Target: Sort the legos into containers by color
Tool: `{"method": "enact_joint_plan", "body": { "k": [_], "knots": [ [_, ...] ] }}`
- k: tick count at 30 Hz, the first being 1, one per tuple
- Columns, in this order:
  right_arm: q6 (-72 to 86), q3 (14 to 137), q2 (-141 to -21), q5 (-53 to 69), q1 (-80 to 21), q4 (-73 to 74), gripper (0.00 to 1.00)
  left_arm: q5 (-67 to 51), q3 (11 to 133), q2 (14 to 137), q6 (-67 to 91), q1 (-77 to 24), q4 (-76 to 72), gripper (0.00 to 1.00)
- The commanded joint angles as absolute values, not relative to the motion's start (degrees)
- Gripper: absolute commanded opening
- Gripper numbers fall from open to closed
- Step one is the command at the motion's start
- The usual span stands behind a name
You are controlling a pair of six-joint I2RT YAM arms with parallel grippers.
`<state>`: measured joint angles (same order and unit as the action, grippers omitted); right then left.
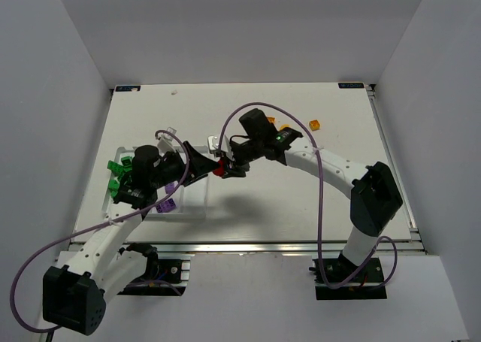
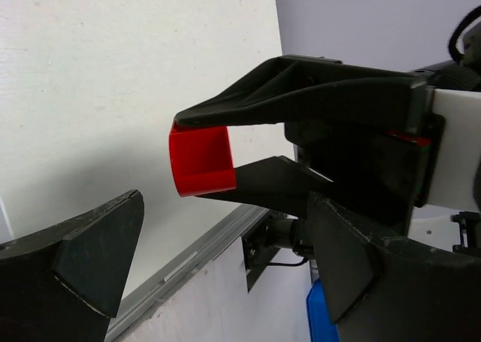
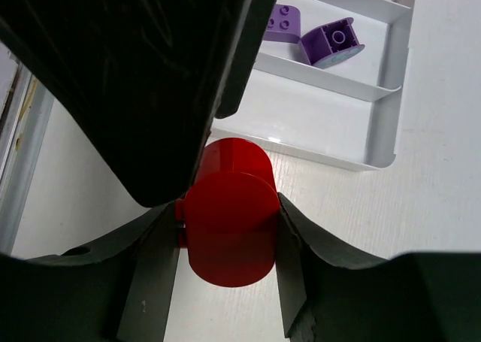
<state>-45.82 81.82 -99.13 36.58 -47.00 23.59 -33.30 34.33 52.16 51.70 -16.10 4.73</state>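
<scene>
Red brick: we log it pinched between the fingers of the right gripper, over the bare table, just right of the tray.

Tray: white, long compartments split by low ridges, on the left of the table.
- Purple bricks: two, side by side in one compartment.
- A sliver of red shows in the compartment beyond them.
- Green bricks: a cluster at the tray's left end; which compartment, we cannot tell.

Left gripper: fingers spread wide with nothing between them, facing the red brick at close range, one finger just beside it.

Left arm: lies across the tray and hides most of it from above.

Orange bricks: loose on the far right, well apart from the tray.
</scene>
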Motion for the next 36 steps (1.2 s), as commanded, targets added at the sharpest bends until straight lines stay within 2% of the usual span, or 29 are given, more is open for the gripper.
{"method": "enact_joint_plan", "body": {
  "k": [1, 8, 17, 21, 24, 25, 27, 28, 29, 31, 32, 36],
  "knots": [
    [-44.56, 84.72, -99.49, 35.60, -47.28, 21.80, 0.05, -31.20, 35.68, 53.17, 50.72, -16.87, 3.69, 0.98],
    [-43.51, 85.25, -99.49, 35.77, -47.81, 21.53, 0.04, -29.10, 37.18, 55.99, 48.69, -18.10, 6.41, 0.95],
    [-43.07, 84.55, -98.61, 35.77, -48.95, 21.45, 0.04, -29.18, 36.56, 57.57, 50.01, -18.81, 2.11, 0.88],
    [-42.72, 83.94, -98.09, 35.68, -49.31, 21.01, 0.05, -29.70, 36.04, 58.27, 50.80, -18.98, 0.44, 0.77],
    [-42.10, 83.94, -98.17, 35.42, -49.39, 20.74, 0.08, -31.02, 35.77, 59.15, 51.06, -19.16, -0.60, 0.61],
    [-41.93, 83.94, -98.17, 35.25, -49.39, 20.48, 0.14, -31.37, 35.77, 59.32, 51.15, -19.16, -1.57, 0.48],
    [-41.49, 83.85, -98.26, 34.98, -49.39, 20.22, 0.26, -32.08, 35.77, 59.41, 51.15, -19.25, -1.58, 0.34],
    [-41.40, 83.85, -98.26, 34.46, -49.39, 20.04, 0.41, -32.25, 35.86, 59.33, 50.72, -19.25, -1.15, 0.28],
    [-41.31, 83.76, -98.26, 34.19, -49.39, 19.95, 0.50, -32.17, 35.95, 59.24, 50.45, -19.25, -0.79, 0.17],
    [-41.05, 83.06, -98.09, 33.32, -49.31, 18.90, 0.70, -32.26, 36.38, 58.98, 49.14, -19.25, 1.48, 0.11],
    [-41.13, 82.71, -97.74, 32.61, -49.31, 18.55, 0.86, -32.26, 37.08, 58.97, 47.74, -19.25, 3.50, 0.09],
    [-40.96, 81.39, -97.30, 29.63, -49.13, 17.76, 0.89, -29.46, 40.24, 58.97, 42.13, -19.25, 12.18, 0.07]
  ]
}}
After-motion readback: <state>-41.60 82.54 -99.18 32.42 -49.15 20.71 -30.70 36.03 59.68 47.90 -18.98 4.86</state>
